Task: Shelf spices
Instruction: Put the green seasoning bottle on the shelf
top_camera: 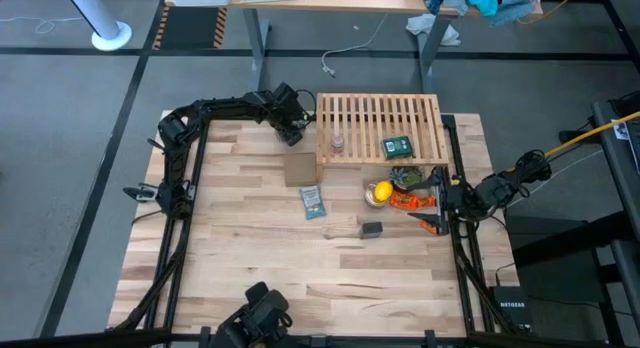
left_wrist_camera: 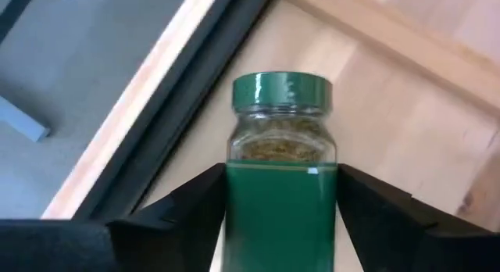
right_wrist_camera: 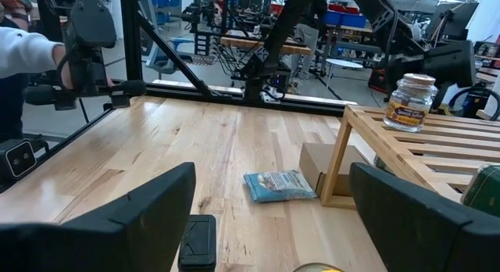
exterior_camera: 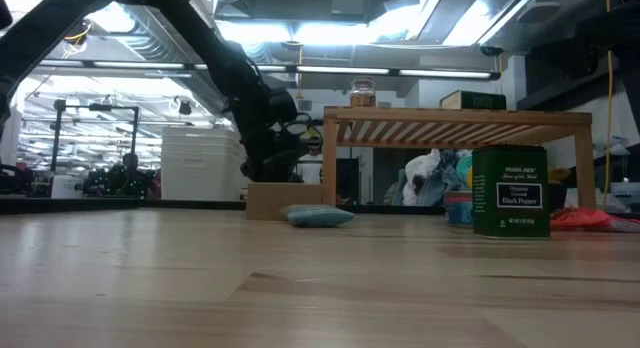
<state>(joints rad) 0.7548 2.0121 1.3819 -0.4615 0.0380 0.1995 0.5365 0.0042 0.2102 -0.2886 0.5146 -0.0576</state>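
I have the left pincer [left_wrist_camera: 281, 217] clamped on the green bottle [left_wrist_camera: 282, 159], lying on its side, to be stood on the shelf [top_camera: 380, 113] just beside it, where the glass jar [top_camera: 338, 142] and one tin [top_camera: 398, 146] already sit. My right pincer [right_wrist_camera: 269, 205] waits apart, well above the worktop [top_camera: 250, 248].

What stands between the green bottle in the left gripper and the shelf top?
Nothing visible. The left gripper holds the green bottle just off the shelf near its left end, where the slats are bare; the clear jar stands farther along.
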